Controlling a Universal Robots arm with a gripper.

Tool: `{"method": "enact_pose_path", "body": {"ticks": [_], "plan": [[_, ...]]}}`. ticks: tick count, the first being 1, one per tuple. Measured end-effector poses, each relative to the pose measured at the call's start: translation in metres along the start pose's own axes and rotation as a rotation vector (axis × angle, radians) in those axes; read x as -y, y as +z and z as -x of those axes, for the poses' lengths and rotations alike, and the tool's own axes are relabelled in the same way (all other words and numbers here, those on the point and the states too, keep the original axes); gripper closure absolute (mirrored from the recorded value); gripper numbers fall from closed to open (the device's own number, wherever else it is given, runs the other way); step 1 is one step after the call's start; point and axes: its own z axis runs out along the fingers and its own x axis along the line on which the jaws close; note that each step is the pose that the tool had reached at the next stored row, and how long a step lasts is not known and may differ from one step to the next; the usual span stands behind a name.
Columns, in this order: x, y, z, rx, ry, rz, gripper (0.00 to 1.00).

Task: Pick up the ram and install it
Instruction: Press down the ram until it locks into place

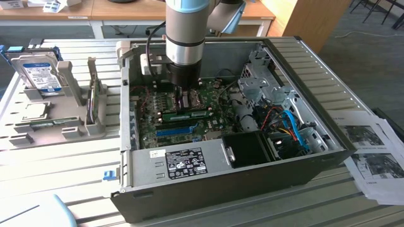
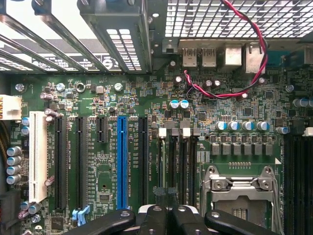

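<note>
1. You see an open computer case (image 1: pixel 208 189) lying on the slatted table (image 1: pixel 63 179).
2. A hard drive (image 1: pixel 39 72) stands in a grey holder (image 1: pixel 75 85) at the exterior view's left.
3. Printed sheets (image 1: pixel 372 151) lie at the exterior view's right.
4. A red twisted wire (image 2: pixel 244 54) crosses the motherboard (image 2: pixel 195 103) near the ports.

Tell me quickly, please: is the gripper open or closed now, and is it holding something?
Gripper: closed, low over the motherboard inside the computer case. Whether it holds the ram cannot be told.

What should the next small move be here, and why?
Probably a slight straight push down: the shut gripper sits low over the memory slots, with the green ram lined up along them; whether it's seated can't be told.
</note>
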Motion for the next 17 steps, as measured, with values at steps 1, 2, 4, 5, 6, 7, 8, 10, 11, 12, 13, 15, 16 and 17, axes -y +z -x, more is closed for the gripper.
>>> {"method": "enact_pose_path", "body": {"ticks": [1,2,4,5,6,7,8,10,11,12,13,15,16,17], "plan": [[0.0000,0.0001,0.0000,0.0000,0.000,0.0000,0.91],[0.0000,0.0003,0.0000,0.0000,0.000,0.0000,0.91],[0.0000,0.0005,0.0000,0.0000,0.000,0.0000,0.91],[0.0000,0.0005,0.0000,0.0000,0.000,0.0000,0.91],[0.0000,0.0005,0.0000,0.0000,0.000,0.0000,0.91],[0.0000,0.0005,0.0000,0.0000,0.000,0.0000,0.91],[0.0000,0.0006,0.0000,0.0001,0.000,0.0000,0.91],[0.0000,0.0006,0.0000,0.0001,0.000,-0.0001,0.91],[0.0000,0.0007,0.0000,0.0001,0.000,-0.0001,0.91],[0.0000,0.0009,0.0000,0.0001,0.000,0.0000,0.91],[0.0000,0.0010,0.0000,0.0000,0.000,0.0000,0.91],[0.0000,0.0014,0.0000,-0.0001,0.000,0.0001,0.91],[0.0000,0.0016,0.0000,0.0001,0.000,0.0000,0.91],[0.0000,0.0017,0.0000,0.0000,0.000,0.0001,0.91]]}}
